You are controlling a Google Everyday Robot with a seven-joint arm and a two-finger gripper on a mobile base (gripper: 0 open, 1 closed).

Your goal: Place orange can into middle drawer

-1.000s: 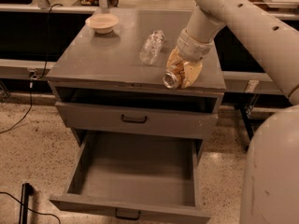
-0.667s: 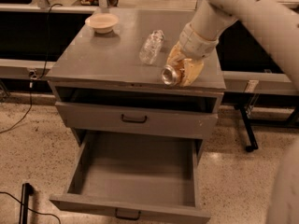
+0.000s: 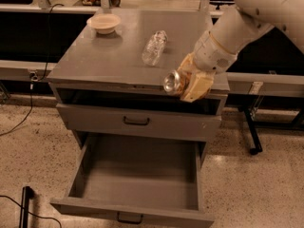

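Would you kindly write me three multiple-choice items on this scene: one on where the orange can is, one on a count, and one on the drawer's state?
1. Where is the orange can?
A. On the drawer floor
B. In the gripper, at the front right edge of the cabinet top
C. On the ground

2. How many things lie on the cabinet top?
A. Two
B. Four
C. None

3. The middle drawer is:
A. shut
B. pulled out and bare
C. pulled out and full

Answers:
1 B, the gripper is closed around the can, which is clear of the drawer.
2 A, only the bowl and the clear bottle lie there.
3 B, its grey floor shows with nothing on it.
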